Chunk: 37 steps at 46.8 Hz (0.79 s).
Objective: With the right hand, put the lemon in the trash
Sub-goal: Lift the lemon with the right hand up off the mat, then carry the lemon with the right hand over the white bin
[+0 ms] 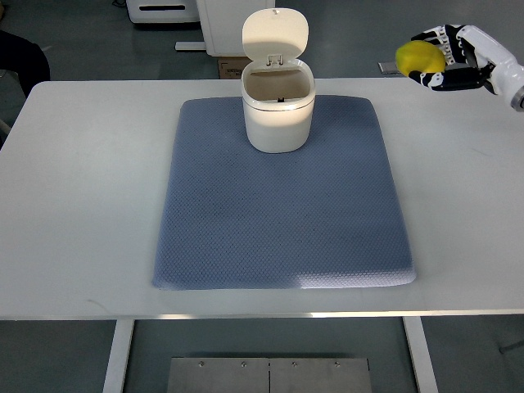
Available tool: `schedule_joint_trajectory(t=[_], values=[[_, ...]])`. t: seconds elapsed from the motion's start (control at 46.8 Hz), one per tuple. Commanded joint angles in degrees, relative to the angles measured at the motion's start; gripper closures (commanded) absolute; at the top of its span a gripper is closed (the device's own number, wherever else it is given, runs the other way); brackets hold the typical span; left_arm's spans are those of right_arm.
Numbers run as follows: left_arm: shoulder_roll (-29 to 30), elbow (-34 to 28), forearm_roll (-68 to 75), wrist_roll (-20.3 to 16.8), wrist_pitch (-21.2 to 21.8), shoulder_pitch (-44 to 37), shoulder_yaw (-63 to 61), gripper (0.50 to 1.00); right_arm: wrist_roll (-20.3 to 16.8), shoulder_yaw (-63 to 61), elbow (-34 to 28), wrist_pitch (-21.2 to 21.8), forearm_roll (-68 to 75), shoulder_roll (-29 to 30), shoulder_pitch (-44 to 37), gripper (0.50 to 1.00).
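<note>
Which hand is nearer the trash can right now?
Right. The right hand grips the lemon up beyond the table's far right corner, off to the right of the open trash can. The left hand is out of view.

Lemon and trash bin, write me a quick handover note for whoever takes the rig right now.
Right hand: shut on the lemon, held up past the table's far right corner.
Left hand: not in view.
Trash bin: at the far edge of the blue mat, lid flipped open.
Done: lemon grasped and lifted.
Left: carry it over the bin opening and release.
</note>
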<state>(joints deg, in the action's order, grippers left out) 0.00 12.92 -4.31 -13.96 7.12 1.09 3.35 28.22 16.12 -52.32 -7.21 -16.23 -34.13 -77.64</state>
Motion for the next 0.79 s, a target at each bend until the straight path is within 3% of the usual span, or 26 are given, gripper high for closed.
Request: schedule_joint_trajectory(t=[0.0, 0.427, 0.769], values=[[0.0, 0.0, 0.0, 0.0, 0.0, 0.0, 0.0, 0.500, -1.1, 0.0, 0.1, -0.2, 0.1, 2.6, -1.5, 1.000], [0.0, 0.0, 0.0, 0.0, 0.0, 0.0, 0.0, 0.500, -5.5, 0.4, 3.8, -0.4, 0.1, 17.6, -5.4, 1.000], [0.0, 0.0, 0.0, 0.0, 0.0, 0.0, 0.0, 0.500, -9.9, 5.9, 19.4, 2.1, 0.3, 31.5, -5.4, 1.000]])
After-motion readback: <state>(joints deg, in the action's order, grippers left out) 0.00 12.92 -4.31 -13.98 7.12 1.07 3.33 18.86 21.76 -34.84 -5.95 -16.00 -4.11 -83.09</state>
